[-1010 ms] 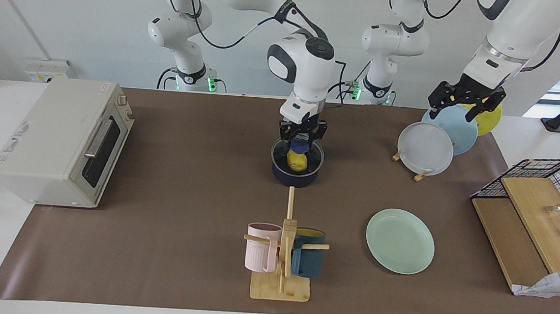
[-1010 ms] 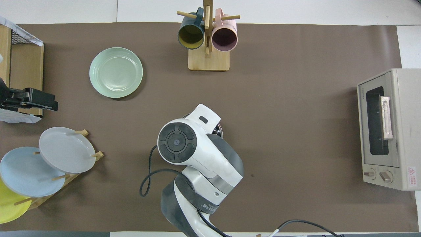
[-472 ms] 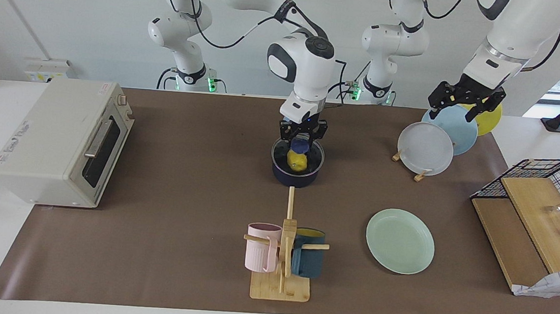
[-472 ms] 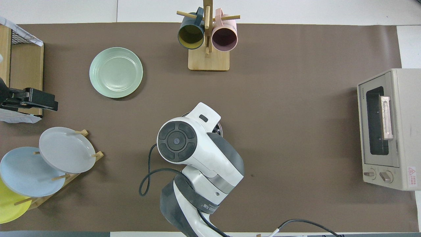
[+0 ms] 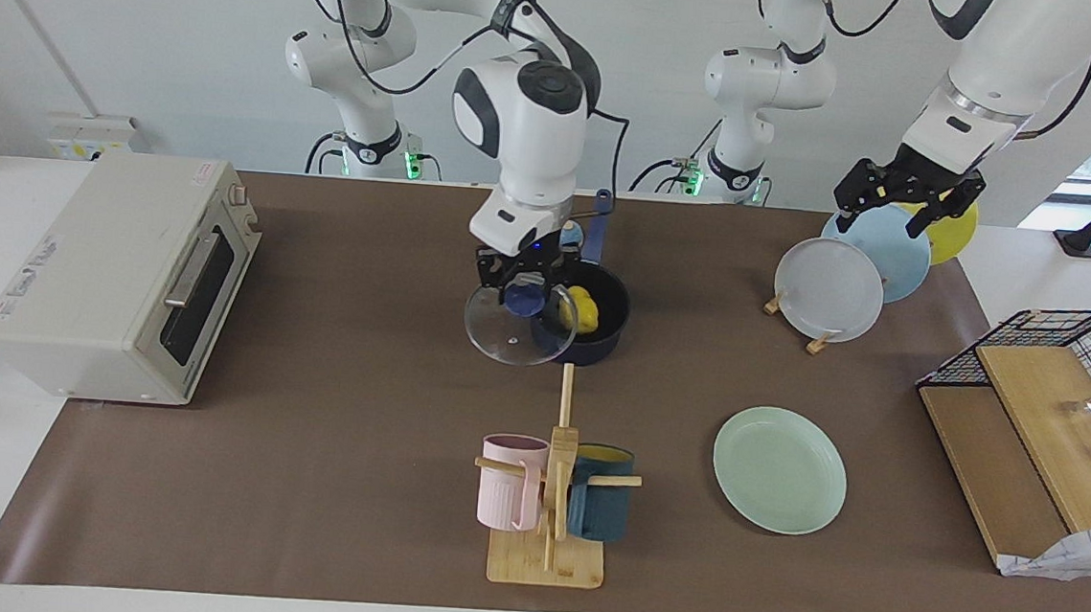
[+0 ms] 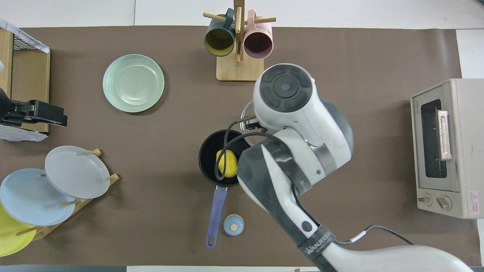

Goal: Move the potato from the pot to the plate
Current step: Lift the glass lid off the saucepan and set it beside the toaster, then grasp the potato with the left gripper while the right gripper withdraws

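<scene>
Two fingers of the right gripper (image 5: 520, 283) pinch the blue knob of a glass lid (image 5: 517, 323), holding it up, tilted, beside the pot (image 5: 591, 346) toward the right arm's end. Uncovered, the potato (image 5: 581, 309) lies inside the pot, whose handle points toward the robots. Farther from the robots, toward the left arm's end, lies the plate (image 5: 779, 469), bare. Over the plate rack (image 5: 817, 342), the left gripper (image 5: 906, 199) waits with fingers spread.

text: "TOSHIBA" – toaster oven (image 6: 442, 147) | red warning label – same oven, unreadable
</scene>
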